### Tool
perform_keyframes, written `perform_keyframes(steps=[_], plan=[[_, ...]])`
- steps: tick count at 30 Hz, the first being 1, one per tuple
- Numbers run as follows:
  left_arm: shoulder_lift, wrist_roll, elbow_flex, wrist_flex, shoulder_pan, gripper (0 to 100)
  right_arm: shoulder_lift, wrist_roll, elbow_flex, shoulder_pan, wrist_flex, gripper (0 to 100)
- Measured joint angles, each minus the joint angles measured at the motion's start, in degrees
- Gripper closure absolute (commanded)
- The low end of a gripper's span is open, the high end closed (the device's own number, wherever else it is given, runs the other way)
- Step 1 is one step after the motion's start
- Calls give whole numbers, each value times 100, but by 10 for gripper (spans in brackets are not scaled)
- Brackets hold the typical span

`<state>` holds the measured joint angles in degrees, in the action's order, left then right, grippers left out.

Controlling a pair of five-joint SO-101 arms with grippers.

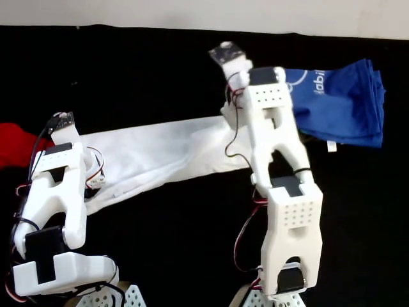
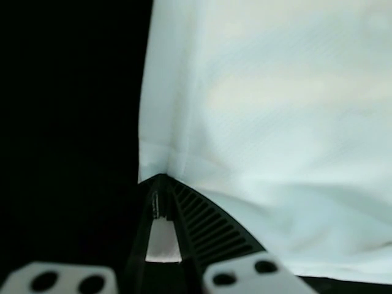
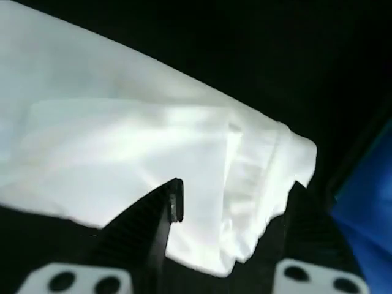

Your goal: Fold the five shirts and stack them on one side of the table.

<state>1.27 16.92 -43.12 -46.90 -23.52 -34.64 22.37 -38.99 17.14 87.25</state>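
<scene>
A white shirt is seen stretched in a long, rumpled band across the middle of the black table, from the left arm to the right arm. In the left wrist view, the left gripper is seen with its black fingers pressed together on the side edge of the white shirt, where the cloth is gathered into a small crease at the fingertips. In the right wrist view, the right gripper is held with its fingers spread wide over the folded end of the white shirt, whose hemmed edge lies between them; whether either finger touches the cloth cannot be told. A blue shirt is found bunched at the far right of the table, just behind the right arm, and its edge is also caught beside the right gripper. At the left edge of the table, beside the left arm, a red cloth is partly seen, possibly another shirt.
</scene>
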Motion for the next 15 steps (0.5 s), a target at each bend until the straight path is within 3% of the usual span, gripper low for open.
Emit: perform_keyframes(steps=[4,9,15], plan=[[0,0,0,0,0,991,0,-9,-589,18,800,759],[0,0,0,0,0,991,0,-9,-1081,18,1275,998],[114,0,0,0,0,992,0,-53,-800,105,1319,993]])
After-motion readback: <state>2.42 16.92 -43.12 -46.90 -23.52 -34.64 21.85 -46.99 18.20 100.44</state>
